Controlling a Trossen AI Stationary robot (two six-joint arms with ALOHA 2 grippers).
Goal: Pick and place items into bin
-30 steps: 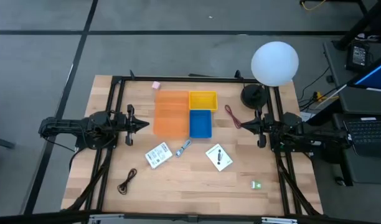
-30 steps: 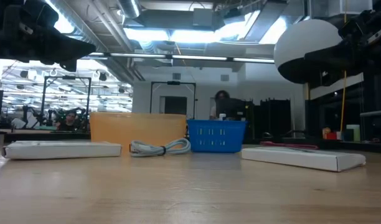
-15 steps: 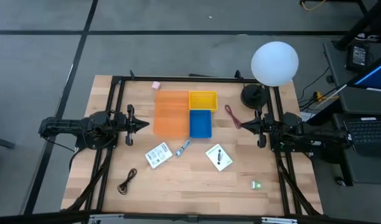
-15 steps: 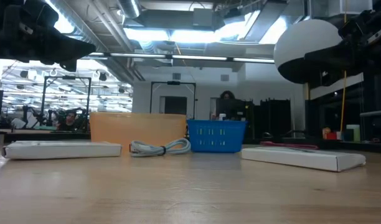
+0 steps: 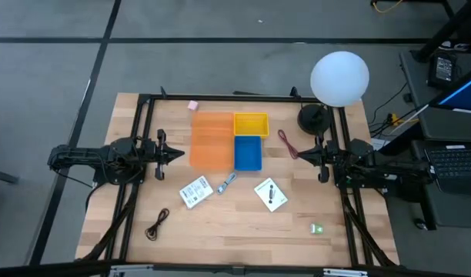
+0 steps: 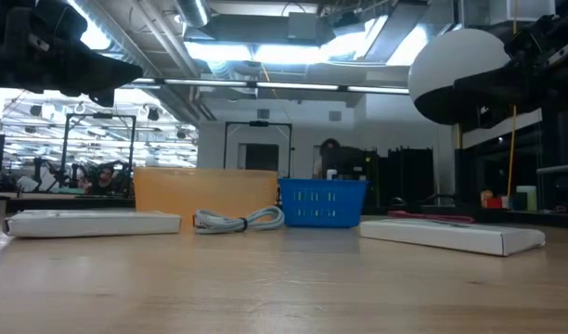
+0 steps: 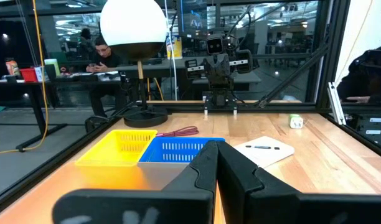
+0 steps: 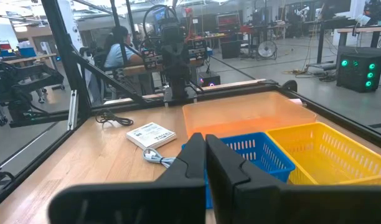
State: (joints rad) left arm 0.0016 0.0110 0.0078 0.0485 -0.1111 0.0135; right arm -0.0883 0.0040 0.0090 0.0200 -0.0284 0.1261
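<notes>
Items scattered on wooden table [image 5: 243,231]; both end effectors closed, empty; person, apparently seated, behind.

A dark arm [image 6: 57,56] hangs overhead, an orange bin [image 6: 205,190] below and beyond it. Beside that bin stands a blue bin [image 6: 323,202]. A coiled cable [image 6: 238,220] lies before them, between two white cards [image 6: 91,223] [image 6: 451,234].

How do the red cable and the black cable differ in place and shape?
The red cable lies right of the bins, near the right gripper; the black cable lies at the table's near left corner, far from both grippers. The red one is stretched out; the black one is bunched. Both are thin and outside the bins.
</notes>
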